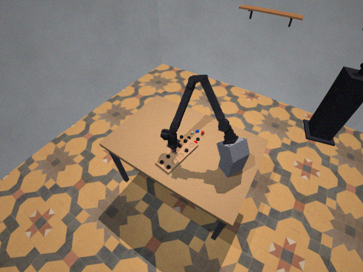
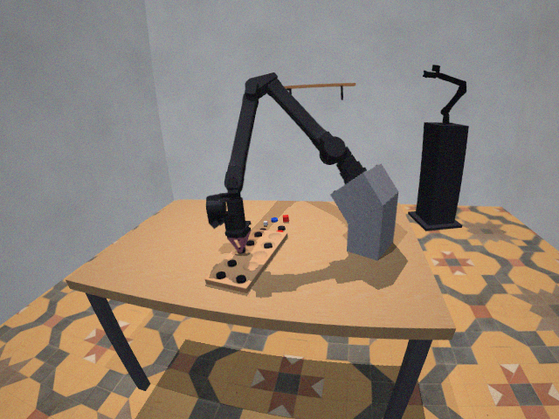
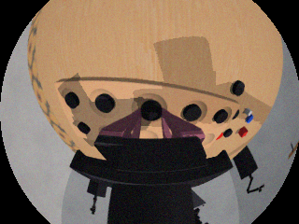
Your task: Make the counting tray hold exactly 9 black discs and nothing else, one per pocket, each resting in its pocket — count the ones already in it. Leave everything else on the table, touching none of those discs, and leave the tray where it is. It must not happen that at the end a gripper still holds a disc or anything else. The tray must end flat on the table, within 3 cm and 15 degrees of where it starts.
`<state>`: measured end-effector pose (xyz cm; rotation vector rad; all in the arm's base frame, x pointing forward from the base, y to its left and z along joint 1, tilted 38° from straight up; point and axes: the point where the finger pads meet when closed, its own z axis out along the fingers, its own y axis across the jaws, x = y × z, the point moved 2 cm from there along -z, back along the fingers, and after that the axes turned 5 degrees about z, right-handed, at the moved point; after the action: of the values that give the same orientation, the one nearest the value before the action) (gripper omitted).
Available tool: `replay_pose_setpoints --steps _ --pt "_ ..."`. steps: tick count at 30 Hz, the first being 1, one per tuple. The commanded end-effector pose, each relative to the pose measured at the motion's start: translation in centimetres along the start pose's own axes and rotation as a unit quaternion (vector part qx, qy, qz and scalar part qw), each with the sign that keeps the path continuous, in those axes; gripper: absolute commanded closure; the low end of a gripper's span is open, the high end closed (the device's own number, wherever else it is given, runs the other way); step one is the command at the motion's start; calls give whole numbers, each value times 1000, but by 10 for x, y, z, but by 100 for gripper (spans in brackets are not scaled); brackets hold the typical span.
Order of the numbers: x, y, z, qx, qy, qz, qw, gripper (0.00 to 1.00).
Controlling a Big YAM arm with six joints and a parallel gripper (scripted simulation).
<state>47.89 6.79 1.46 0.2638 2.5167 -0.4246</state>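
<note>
Two fingers (image 1: 173, 148) (image 2: 233, 243) hold one black disc (image 2: 242, 250) (image 3: 151, 110) over one tray (image 1: 174, 166) (image 2: 225, 285) (image 3: 126, 93).

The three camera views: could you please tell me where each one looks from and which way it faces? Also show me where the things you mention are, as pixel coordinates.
Top: high over the room, looking steeply down on the table (image 1: 131, 126) (image 2: 148, 252) (image 3: 117, 42); whole arm (image 1: 183, 106) (image 2: 242, 140) visible.
Exterior: lower, beyond a table edge, looking across it; whole arm again.
Wrist: on the arm, looking past the hand (image 1: 173, 149) (image 2: 241, 250) (image 3: 151, 112) at the tray (image 1: 177, 164) (image 2: 227, 285) (image 3: 126, 89); only the hand end shows.
Top and exterior share the arm's grey base (image 1: 232, 158) (image 2: 372, 216).

Wooden wall shelf (image 1: 271, 12) (image 2: 320, 85), patterned tile floor (image 1: 88, 237) (image 2: 510, 292).
</note>
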Motion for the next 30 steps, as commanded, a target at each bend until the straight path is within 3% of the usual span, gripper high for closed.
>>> replay_pose_setpoints --steps 1,6,20,21,30 --pt "-10 9 4 -7 -11 -6 1000 100" --pt "-17 6 4 -8 -17 0 1000 100" --pt "-10 5 5 -6 -10 -5 1000 100" --pt "-10 5 5 -6 -10 -5 1000 65" --pt "-10 5 5 -6 -10 -5 1000 65"
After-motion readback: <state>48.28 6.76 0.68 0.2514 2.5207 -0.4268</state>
